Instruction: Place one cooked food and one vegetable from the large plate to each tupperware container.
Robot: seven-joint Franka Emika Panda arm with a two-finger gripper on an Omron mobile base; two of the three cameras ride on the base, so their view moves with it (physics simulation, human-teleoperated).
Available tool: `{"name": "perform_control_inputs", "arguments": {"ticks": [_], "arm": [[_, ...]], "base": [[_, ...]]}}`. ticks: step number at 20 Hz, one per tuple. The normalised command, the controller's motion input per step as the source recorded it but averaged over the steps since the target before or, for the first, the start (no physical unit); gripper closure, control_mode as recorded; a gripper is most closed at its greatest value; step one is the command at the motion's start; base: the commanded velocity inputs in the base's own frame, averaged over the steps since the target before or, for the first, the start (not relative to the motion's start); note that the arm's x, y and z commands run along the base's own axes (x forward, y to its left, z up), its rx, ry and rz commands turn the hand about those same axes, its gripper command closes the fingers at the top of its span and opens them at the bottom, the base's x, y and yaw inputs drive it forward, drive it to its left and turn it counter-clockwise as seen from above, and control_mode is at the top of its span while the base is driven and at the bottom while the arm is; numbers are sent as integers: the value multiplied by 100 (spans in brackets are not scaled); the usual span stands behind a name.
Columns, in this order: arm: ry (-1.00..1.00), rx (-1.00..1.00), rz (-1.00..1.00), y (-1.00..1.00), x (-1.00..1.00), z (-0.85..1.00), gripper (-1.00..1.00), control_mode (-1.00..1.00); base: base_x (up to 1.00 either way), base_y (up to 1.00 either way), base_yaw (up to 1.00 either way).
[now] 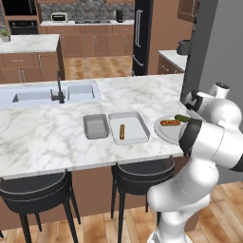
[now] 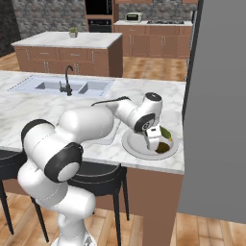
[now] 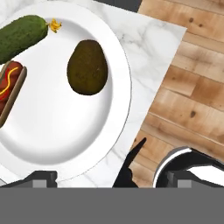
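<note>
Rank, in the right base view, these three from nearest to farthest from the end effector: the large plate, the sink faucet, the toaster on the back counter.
1. Large plate: directly under the end effector.
2. Sink faucet: far left, mid-counter.
3. Toaster: back counter, across the room.

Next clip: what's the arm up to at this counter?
The robot is sorting food from the large plate into two tupperware containers. The larger one holds one brown item; the smaller looks bare. A cucumber, hot dog and avocado remain on the plate. The open tool hangs over the plate, holding nothing.
</note>
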Motion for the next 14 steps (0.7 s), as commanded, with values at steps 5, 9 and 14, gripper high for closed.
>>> {"name": "perform_control_inputs", "arguments": {"ticks": [5, 9, 14], "arm": [[0, -1, -25, -20, 3, 0, -100, -100], [0, -6, -25, 0, 9, -3, -100, -100], [8, 6, 1, -37, 14, -25, -100, -100]], "base": [[0, 0, 0], [0, 0, 0], [0, 0, 0]]}}
